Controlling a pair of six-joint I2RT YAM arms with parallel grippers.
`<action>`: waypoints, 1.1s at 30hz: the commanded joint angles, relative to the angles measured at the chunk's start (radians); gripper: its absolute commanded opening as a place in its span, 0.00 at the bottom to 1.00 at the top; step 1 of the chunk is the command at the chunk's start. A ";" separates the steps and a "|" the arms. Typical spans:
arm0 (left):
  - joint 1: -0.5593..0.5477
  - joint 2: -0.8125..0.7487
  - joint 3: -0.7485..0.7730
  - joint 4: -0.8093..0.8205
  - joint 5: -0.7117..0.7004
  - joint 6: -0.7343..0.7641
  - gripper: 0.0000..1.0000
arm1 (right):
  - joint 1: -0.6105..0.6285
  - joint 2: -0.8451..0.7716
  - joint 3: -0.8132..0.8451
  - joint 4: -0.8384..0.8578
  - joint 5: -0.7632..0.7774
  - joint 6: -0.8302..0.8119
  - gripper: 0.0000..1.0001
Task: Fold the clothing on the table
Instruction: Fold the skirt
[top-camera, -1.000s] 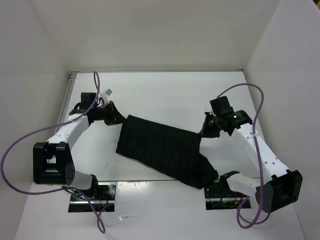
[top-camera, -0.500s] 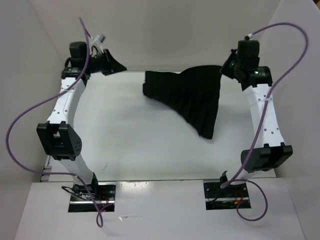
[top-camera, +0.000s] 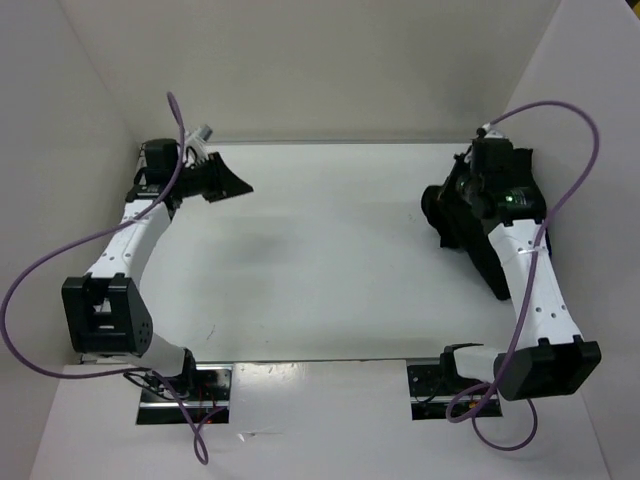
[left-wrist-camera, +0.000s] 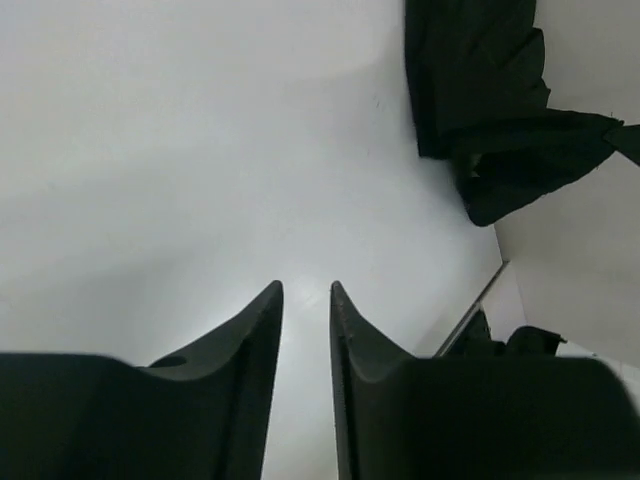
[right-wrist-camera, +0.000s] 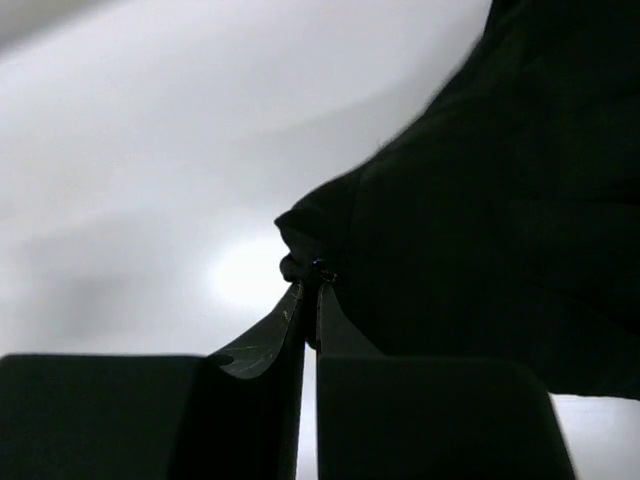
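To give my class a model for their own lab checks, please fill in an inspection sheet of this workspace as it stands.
Surface: table, white and glossy, thin metal strip along the far edge.
Job's things: clothing, black, bunched at the right side, hanging from the right gripper; not folded.
Clutter: nothing seen.
Grippers: left gripper slightly open, holding nothing, at the far left; right gripper shut on the clothing's edge.
Cables: purple cables, one looping off each arm.
Surroundings: white walls on three sides.
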 joint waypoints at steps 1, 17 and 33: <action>-0.046 0.006 -0.068 0.028 0.038 0.054 0.34 | 0.010 -0.041 -0.076 0.003 -0.085 0.007 0.00; -0.028 -0.049 -0.116 0.044 0.016 0.063 0.45 | 0.300 0.054 0.148 -0.007 -0.421 0.044 0.00; -0.017 -0.023 -0.145 0.044 0.054 0.082 0.46 | 0.079 0.180 -0.120 -0.043 0.021 0.137 0.00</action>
